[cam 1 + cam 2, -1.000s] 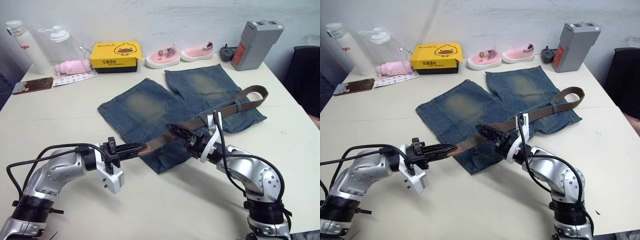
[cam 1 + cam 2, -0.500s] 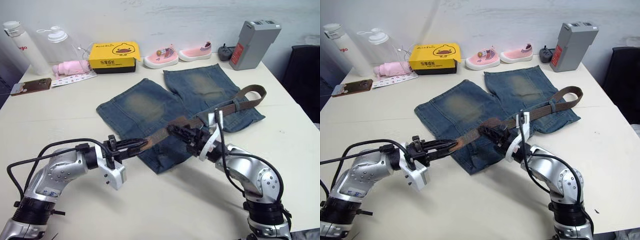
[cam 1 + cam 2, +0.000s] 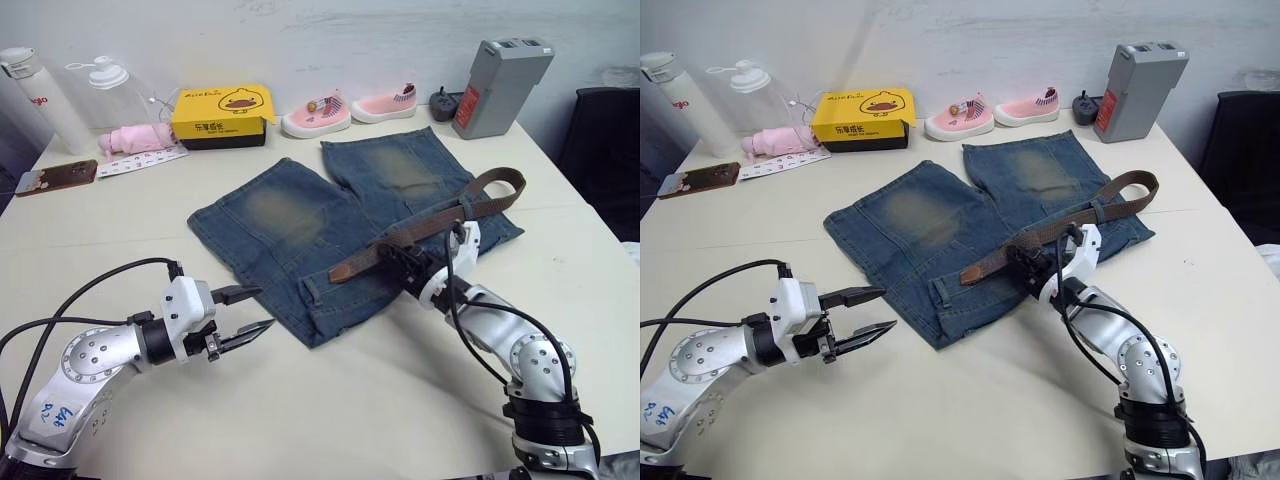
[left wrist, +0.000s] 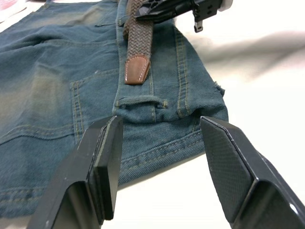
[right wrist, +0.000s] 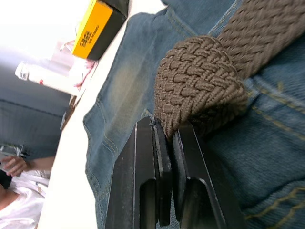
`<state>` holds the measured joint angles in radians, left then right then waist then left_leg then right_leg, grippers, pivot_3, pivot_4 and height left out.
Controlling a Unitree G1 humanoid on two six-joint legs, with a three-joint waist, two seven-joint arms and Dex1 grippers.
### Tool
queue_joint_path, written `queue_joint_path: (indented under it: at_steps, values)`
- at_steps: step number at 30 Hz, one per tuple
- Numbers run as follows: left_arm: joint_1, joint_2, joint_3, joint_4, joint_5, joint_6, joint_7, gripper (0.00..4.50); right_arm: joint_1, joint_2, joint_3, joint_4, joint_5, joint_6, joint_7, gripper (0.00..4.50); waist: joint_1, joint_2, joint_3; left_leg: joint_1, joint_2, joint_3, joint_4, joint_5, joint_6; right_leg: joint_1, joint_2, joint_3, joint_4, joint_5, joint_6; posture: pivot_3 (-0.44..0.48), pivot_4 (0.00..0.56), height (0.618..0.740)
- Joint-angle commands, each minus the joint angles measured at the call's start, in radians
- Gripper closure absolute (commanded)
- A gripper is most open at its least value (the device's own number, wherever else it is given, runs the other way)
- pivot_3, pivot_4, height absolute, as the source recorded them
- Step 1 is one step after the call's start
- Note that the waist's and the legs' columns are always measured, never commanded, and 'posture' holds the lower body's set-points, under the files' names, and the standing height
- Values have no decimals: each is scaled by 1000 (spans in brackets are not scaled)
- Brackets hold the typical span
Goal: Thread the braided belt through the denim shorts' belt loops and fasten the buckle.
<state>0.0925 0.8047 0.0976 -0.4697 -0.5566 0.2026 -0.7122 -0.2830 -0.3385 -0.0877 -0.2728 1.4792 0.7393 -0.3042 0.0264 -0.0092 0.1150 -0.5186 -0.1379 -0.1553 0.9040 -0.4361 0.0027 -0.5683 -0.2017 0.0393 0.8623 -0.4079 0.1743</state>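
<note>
The denim shorts [image 3: 300, 215] lie flat mid-table, waistband toward me. The braided belt [image 3: 430, 225] crosses the right side of them; its leather tip [image 4: 137, 69] rests on the denim just behind one of the belt loops [image 4: 140, 101], and its far end curls at the shorts' right edge [image 3: 505, 185]. My right gripper [image 3: 392, 255] is shut on the braid a short way behind the tip, with the weave bunched between its fingers [image 5: 164, 143]. My left gripper [image 3: 262, 308] hovers open over the table, left of the waistband corner, holding nothing. The buckle is hidden.
Along the back edge stand two bottles [image 3: 40, 90], a pink bundle [image 3: 135, 138], a yellow box [image 3: 222, 112], a pair of small pink shoes [image 3: 350, 108] and a grey device [image 3: 497, 88]. A phone [image 3: 55, 178] lies far left. A dark chair [image 3: 605, 150] stands off the table's right side.
My left gripper has let go of the belt tip, opened and drawn back left off the shorts. My right gripper has shut on the belt and pulled it right; the tip now lies on the denim.
</note>
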Motion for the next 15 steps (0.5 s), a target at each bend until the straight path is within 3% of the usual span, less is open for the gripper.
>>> queue_joint_path:
  at_steps: [1, 15]
  values:
    - [-8, -14, 34, -37, -2, 14, -1, 1643, 13, 4, 39, -32, -74, 31, 38, 4500, 0, 0, 0, 0, 0, 0, 0, 0, 0, 0, 0, 0, 0, 0, 0, 0, 150, 636]
    - [-39, -54, 8, -23, 87, -10, -32, 1643, -56, 56, 165, -161, -268, 121, 66, 4500, 0, 0, 0, 0, 0, 0, 0, 0, -1, 0, -1, 0, 0, 0, -1, 0, 150, 636]
